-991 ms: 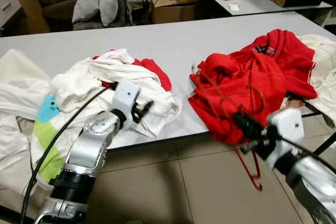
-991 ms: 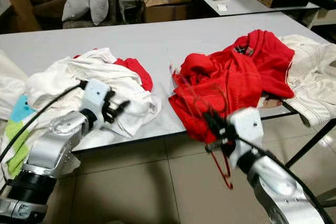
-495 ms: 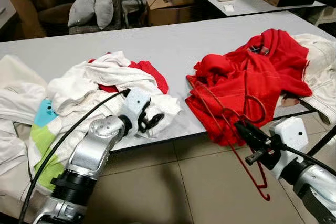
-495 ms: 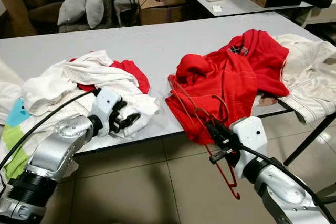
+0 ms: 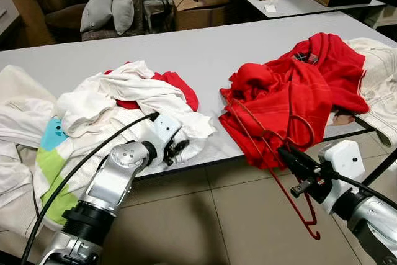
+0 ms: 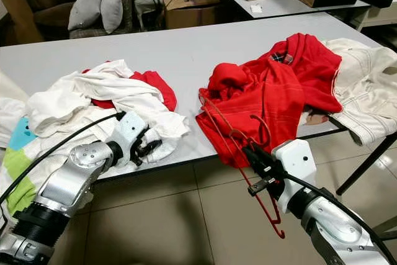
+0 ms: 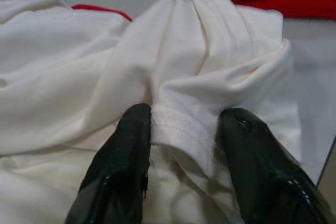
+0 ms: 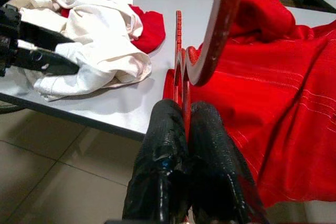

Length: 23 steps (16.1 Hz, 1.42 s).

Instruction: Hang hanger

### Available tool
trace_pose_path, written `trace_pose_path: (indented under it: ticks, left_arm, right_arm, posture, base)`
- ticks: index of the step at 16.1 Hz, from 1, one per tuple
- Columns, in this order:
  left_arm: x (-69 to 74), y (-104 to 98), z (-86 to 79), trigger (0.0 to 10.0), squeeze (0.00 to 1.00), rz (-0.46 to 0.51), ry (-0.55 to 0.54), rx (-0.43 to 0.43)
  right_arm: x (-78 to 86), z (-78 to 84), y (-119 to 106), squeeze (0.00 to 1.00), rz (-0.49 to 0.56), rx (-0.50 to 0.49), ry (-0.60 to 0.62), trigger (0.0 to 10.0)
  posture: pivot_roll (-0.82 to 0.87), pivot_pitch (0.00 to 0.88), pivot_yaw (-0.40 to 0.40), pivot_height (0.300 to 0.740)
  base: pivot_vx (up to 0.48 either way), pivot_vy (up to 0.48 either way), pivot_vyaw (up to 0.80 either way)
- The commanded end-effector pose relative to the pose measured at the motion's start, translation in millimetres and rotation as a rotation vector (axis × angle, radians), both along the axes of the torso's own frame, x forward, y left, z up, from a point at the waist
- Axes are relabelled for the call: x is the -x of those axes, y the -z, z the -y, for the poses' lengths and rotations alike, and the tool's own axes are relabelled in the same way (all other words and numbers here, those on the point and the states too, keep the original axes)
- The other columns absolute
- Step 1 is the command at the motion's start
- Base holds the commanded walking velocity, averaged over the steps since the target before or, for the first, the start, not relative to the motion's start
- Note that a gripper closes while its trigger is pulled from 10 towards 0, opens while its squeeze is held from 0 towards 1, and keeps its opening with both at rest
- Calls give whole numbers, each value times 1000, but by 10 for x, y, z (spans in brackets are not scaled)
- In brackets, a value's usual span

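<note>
While the red hanger (image 5: 273, 166) dangles off the desk's (image 5: 205, 54) near edge at about 5 o'clock in the head views, the robot's right hand (image 8: 185, 109) has its two black fingers pinched tight on the wire just below the hook. The hanger's upper arm lies against the red garment (image 5: 298, 91), and its lower corner hangs over the floor. At 7 o'clock, the left hand (image 7: 184, 124) is spread partway, its fingers (image 7: 128, 129) straddling a hemmed fold of the white shirt (image 5: 133, 94) without closing on it. The risk, as it appears: the thin wire could twist or slip in that narrow pinch, or the hook could snag the red cloth and drag it off the desk when lifted. The left hand might gather only a loose fold.
</note>
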<state>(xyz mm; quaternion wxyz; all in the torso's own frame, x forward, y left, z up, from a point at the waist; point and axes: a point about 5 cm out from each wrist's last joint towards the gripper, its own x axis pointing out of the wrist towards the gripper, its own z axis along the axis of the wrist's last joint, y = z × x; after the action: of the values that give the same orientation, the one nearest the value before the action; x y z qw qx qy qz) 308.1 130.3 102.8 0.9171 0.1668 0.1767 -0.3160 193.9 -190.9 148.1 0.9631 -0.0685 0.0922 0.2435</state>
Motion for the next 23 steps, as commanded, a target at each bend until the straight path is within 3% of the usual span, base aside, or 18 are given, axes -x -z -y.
trace_pose_path:
  ticks: [1,5,11,19,21,23]
  left_arm:
    - [-59,-106,-10,0,0,42,-14,20]
    - [-30,-120,32,0,0,17,19,82]
    - [9,-93,45,0,0,-12,38,108]
    - [-36,-125,22,0,0,-2,-3,143]
    - [-138,-227,32,0,0,55,-50,199]
    - [-378,-556,109,0,0,166,-80,330]
  right_arm:
    - [-6,-7,-65,0,23,11,-13,10000]
    - [-7,-27,-60,0,24,9,-26,10000]
    - [-6,-21,-56,0,24,17,-29,10000]
    - [-13,-27,-55,0,29,25,-24,10000]
    - [-23,-17,-61,0,37,30,-11,10000]
    - [-63,17,-71,0,59,41,26,10000]
  posture:
    - [-118,0,68,740]
    - [-119,0,70,740]
    - [-122,0,70,740]
    - [-131,0,79,740]
    - [-135,0,82,740]
    - [-135,0,84,740]
  base:
    - [0,0,0]
    - [0,0,0]
    - [0,0,0]
    - [0,0,0]
    - [0,0,0]
    - [0,0,0]
